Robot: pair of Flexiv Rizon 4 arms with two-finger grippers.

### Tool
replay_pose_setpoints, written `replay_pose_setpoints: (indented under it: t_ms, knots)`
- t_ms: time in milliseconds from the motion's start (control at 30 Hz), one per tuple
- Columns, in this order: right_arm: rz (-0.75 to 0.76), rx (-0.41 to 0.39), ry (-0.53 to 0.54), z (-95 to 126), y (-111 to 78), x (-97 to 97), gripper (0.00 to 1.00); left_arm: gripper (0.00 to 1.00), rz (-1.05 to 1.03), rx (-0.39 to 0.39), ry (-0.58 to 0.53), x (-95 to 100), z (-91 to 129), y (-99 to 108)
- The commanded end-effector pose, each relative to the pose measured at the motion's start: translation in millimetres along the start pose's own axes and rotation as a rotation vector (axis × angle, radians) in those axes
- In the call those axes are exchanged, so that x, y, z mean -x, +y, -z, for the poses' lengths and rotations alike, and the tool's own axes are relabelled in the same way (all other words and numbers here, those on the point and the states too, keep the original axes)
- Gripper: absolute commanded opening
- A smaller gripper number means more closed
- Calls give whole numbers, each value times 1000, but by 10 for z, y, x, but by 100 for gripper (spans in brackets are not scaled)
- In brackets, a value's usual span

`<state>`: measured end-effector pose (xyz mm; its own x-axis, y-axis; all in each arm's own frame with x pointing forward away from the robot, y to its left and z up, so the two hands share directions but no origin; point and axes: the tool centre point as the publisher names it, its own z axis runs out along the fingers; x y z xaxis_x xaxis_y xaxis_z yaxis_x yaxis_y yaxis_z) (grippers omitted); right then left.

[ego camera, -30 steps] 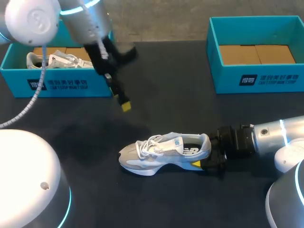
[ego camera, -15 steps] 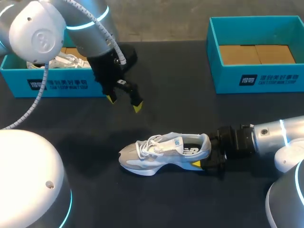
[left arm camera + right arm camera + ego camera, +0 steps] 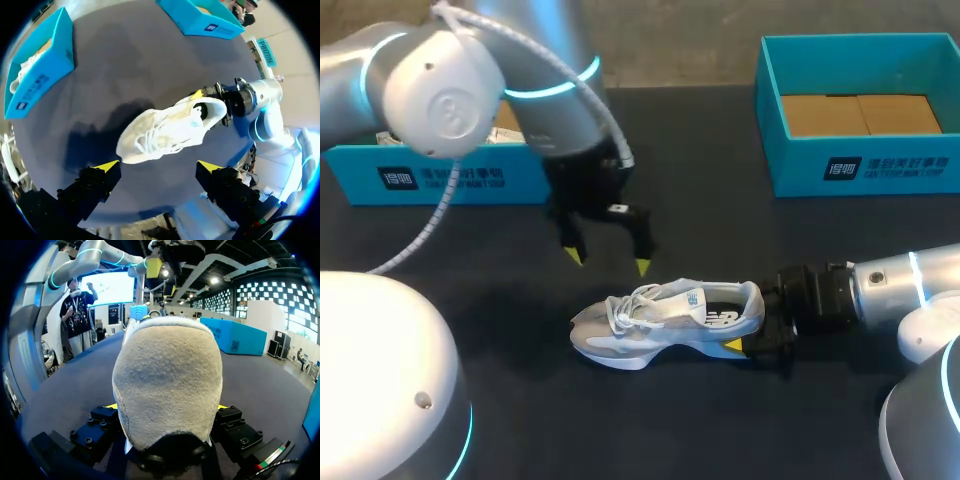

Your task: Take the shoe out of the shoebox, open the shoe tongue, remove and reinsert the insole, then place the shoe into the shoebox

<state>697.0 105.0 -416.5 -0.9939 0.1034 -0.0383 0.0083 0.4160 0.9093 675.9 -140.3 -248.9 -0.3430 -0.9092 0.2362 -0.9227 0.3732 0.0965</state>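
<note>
Shoe [image 3: 665, 325]: grey-white, upright on its sole, mid-counter [image 3: 720, 230], toe pointing left.
Right gripper [image 3: 752, 322]: fingers clamped on the shoe's heel from both sides.
Left gripper [image 3: 608, 262]: fingers apart, on the far side of the laces, touching nothing.
Left shoebox [image 3: 450, 178], right shoebox [image 3: 860, 165]: blue, far side of the counter.

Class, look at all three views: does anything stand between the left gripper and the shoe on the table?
Nothing visible does. The left gripper hangs open, pointing down at the shoe, with only open space between its fingers and the laces. The right gripper holds the heel, away from the laces.
</note>
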Motion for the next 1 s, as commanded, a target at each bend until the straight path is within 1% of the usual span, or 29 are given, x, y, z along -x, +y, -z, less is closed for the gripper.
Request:
replay_pose_setpoints:
  t_ms: [33, 100, 133, 467, 500, 533, 567, 633, 667, 733, 767, 1000]
  knots:
    - [0, -3, -2, 1, 7, -16, 0, 100, 74, 78, -51, -214, -141, -142]
    - [0, -3, -2, 1, 7, -16, 0, 100, 134, 120, -59, -275, -218, -150]
    - [0, -3, -2, 1, 7, -16, 0, 100, 138, 117, -79, -306, -256, -137]
    - [0, -3, -2, 1, 7, -16, 0, 100, 138, 117, -79, -306, -256, -137]
    - [0, -3, -2, 1, 7, -16, 0, 100, 191, 117, -85, -328, -294, -168]
    - [0, -3, -2, 1, 7, -16, 0, 100, 194, 114, -94, -350, -325, -174]
    - [0, -3, -2, 1, 7, -16, 0, 100, 208, 131, -90, -376, -347, -187]
    - [0, -3, -2, 1, 7, -16, 0, 100, 253, 115, -100, -430, -391, -215]
    - [0, -3, -2, 1, 7, -16, 0, 100, 252, 127, -106, -456, -410, -219]
    - [0, -3, -2, 1, 7, -16, 0, 100, 282, 102, -123, -505, -450, -228]
    - [0, -3, -2, 1, 7, -16, 0, 100, 276, 112, -130, -529, -469, -225]
    - [0, -3, -2, 1, 7, -16, 0, 100, 305, 96, -208, -649, -619, -252]
